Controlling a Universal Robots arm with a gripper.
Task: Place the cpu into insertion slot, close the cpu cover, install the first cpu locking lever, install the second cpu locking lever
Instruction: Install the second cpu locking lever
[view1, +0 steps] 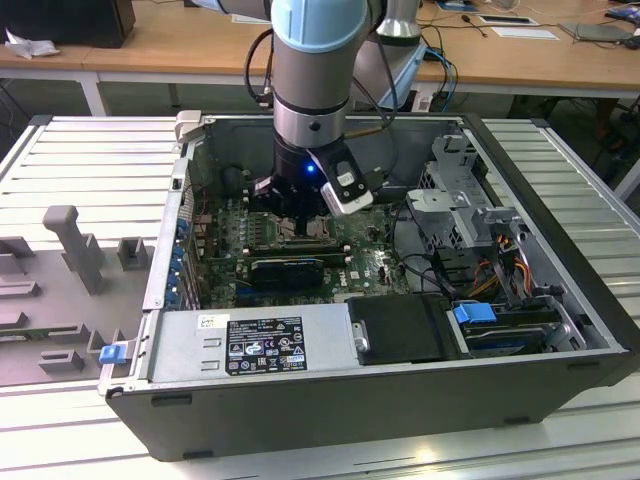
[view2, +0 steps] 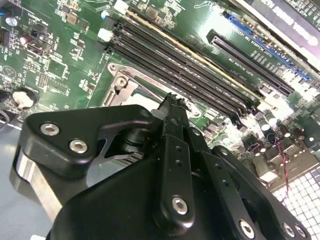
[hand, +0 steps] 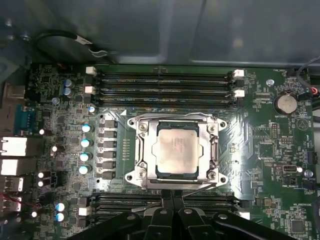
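The cpu (hand: 177, 151) lies flat in the insertion slot (hand: 131, 176), its silver top showing through the window of the cpu cover (hand: 141, 150), which is folded down over it. A thin wire lever (hand: 175, 115) runs along the socket's far edge and another lever (hand: 205, 185) along the edge nearest my fingers. My gripper (hand: 172, 196) is shut, with its tips right at that nearer lever; I cannot tell if they touch it. In the second wrist view the gripper (view2: 172, 99) ends at the socket frame (view2: 120, 82). In the exterior view the gripper (view1: 300, 222) is low inside the computer case.
Long black memory slots (hand: 160, 80) flank the socket on both sides. Blue-topped capacitors (hand: 86, 142) and a coin battery (hand: 286, 103) stand nearby. The power supply (view1: 260, 345), drive cage (view1: 460, 190) and case walls close in the board. A grey fixture tray (view1: 70, 240) lies at the exterior view's left.
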